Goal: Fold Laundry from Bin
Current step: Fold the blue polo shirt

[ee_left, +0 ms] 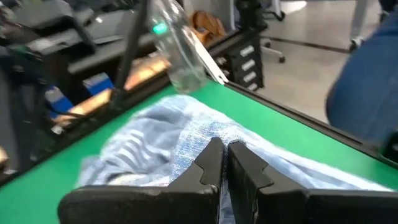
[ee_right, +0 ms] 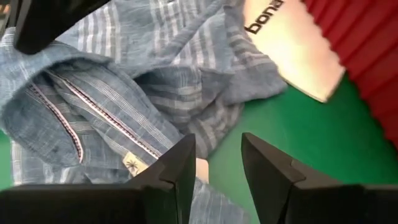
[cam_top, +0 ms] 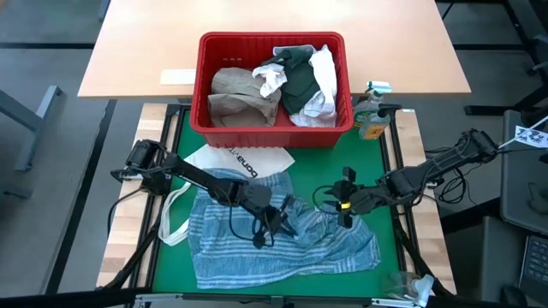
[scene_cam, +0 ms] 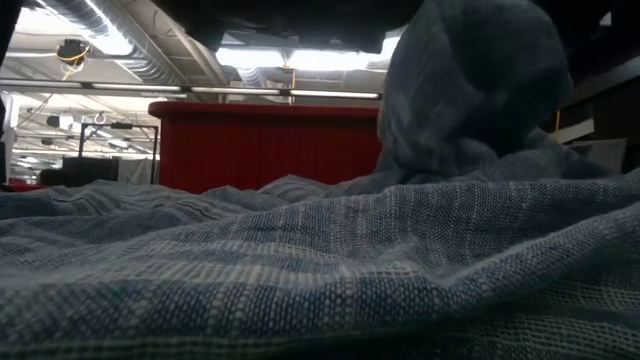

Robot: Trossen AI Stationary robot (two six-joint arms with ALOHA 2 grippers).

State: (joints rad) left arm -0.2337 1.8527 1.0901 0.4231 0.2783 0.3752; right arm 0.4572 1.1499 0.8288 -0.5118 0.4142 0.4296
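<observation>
Plainly, your blue-striped shirt (cam_top: 282,239) lies crumpled on the near table, soft and limp, so with the left hand (cam_top: 278,221) pinching a fold and the right hand (cam_top: 344,208) spread above it, take an edge.

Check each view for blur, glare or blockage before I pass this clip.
High view: evenly lit and sharp. Low view: the blue-striped cloth fills the foreground, ceiling lights glare behind the red bin. Left wrist view: background soft. Right wrist view: clear, cloth label readable.
</observation>
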